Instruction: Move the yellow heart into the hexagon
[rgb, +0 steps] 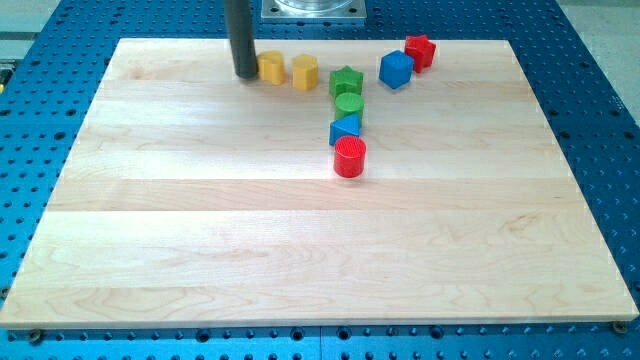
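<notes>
A pale wooden board (300, 240) carries eight blocks, from near its far edge to about its middle. From the far-left side: a yellow heart (271, 67), a yellow hexagon (305, 72), then a touching column of green star (346, 81), green cylinder (349, 104), blue triangle (345, 128) and red cylinder (350, 157). Toward the far-right corner sit a blue cube (396, 69) and a red star (420, 51).

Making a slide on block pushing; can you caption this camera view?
My tip touches the yellow heart from the view's left, with the yellow hexagon just beyond.
</notes>
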